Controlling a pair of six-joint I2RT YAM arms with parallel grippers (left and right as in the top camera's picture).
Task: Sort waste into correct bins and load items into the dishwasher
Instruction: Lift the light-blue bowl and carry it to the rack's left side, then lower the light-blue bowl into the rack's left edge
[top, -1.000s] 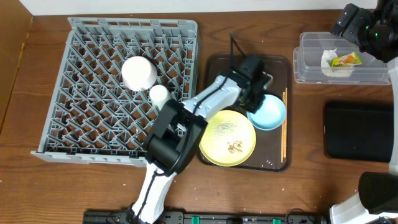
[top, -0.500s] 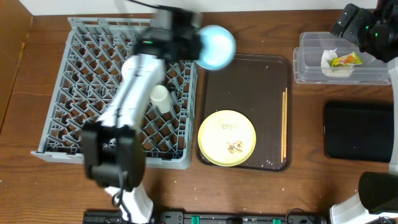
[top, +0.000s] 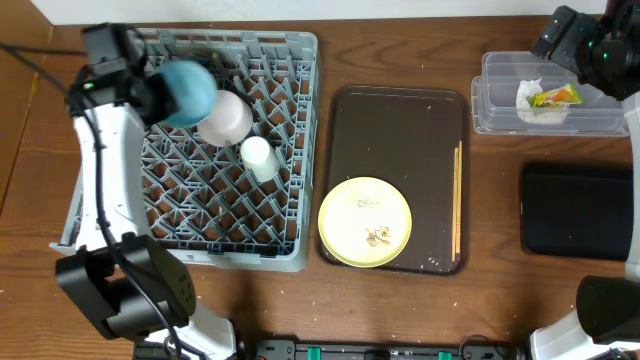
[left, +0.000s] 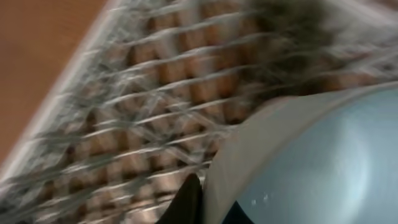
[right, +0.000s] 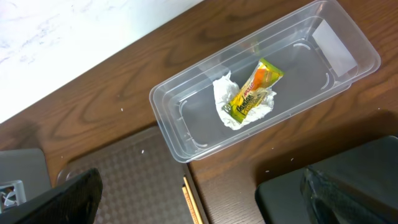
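Note:
My left gripper (top: 148, 92) is shut on the rim of the light blue bowl (top: 188, 92) and holds it over the far left part of the grey dish rack (top: 130, 215). The bowl fills the lower right of the left wrist view (left: 311, 162), which is blurred. A pale pink bowl (top: 226, 118) and a small white cup (top: 258, 156) sit in the rack. The yellow plate (top: 365, 215) with crumbs (top: 378, 236) and the chopsticks (top: 458, 205) lie on the brown tray. The tissue (right: 227, 102) and wrapper (right: 252, 93) lie in the clear tub (right: 186, 146). My right gripper (right: 205, 199) is open and empty above it.
The dark brown serving tray (top: 395, 120) lies right of the rack. The flat black tray (top: 580, 210) lies at the right edge, below the clear tub (top: 500, 110). The rack's right wall stands next to the brown tray.
My left gripper lifted the blue bowl off the brown tray and carried it left across the rack to its far left part. The right arm has not moved.

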